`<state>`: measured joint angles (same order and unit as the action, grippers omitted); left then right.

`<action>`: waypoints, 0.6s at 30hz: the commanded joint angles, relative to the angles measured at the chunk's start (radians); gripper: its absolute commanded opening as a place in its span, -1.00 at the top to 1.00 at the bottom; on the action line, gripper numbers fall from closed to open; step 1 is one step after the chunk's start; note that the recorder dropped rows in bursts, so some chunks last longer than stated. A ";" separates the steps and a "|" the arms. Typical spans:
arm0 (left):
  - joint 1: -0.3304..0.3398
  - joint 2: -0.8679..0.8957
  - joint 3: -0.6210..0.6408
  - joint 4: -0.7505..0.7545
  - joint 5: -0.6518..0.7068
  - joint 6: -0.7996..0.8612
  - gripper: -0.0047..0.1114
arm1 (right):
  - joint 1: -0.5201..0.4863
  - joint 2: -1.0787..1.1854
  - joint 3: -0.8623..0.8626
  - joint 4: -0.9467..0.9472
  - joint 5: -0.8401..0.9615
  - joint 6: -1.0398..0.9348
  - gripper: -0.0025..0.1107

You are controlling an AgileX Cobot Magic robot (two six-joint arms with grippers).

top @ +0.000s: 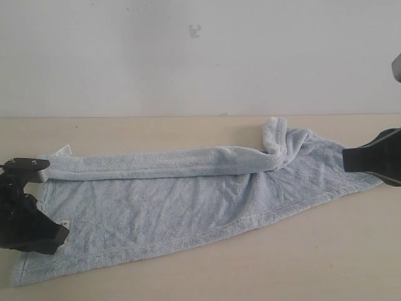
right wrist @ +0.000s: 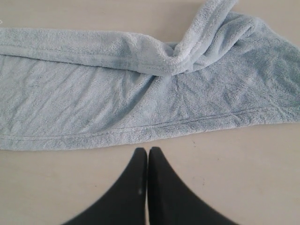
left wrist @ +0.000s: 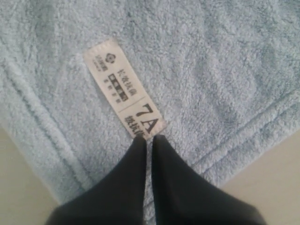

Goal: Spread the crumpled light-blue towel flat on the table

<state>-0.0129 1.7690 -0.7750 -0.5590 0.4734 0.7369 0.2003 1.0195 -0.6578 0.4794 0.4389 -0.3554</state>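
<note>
The towel point(top: 188, 207) lies on the table point(top: 313, 263), soft, light and limp, with its far edge turned inward in a fold point(top: 188, 161); that fold's hem looks the best place to pinch. The left gripper point(left wrist: 149, 140) is closed with its tips at the label point(left wrist: 122, 89), and whether it has hold of cloth cannot be told. The right gripper point(right wrist: 147, 152), closed and empty, hangs over bare table.

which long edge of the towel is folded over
The far edge, toward the wall: it is rolled onto the towel. The near edge lies flat, hem showing.

From outside, we face the pale beige tabletop point(top: 301, 257). Beyond the black left claw point(left wrist: 149, 139), the fluffy light-blue towel point(left wrist: 211, 70) sits close; beyond the right claw point(right wrist: 147, 151), farther off, we share the exterior's rolled fold point(right wrist: 180, 58).
</note>
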 commanded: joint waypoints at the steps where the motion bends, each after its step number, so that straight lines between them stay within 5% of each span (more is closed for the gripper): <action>1: 0.000 0.001 0.018 0.010 -0.004 -0.015 0.85 | 0.002 -0.010 0.002 -0.001 0.001 -0.003 0.96; 6: 0.000 0.001 0.035 0.077 0.104 -0.106 0.85 | 0.002 -0.010 0.002 -0.001 0.003 -0.003 0.96; 12: 0.000 0.001 0.036 0.668 0.454 -0.609 0.85 | 0.002 -0.010 0.002 -0.001 0.007 -0.003 0.96; 18: 0.000 -0.173 0.036 0.739 0.460 -0.666 0.85 | 0.002 -0.005 0.002 -0.033 0.006 -0.040 0.96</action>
<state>-0.0129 1.6625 -0.7388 0.1714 0.9561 0.0902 0.2003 1.0195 -0.6578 0.4770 0.4661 -0.3683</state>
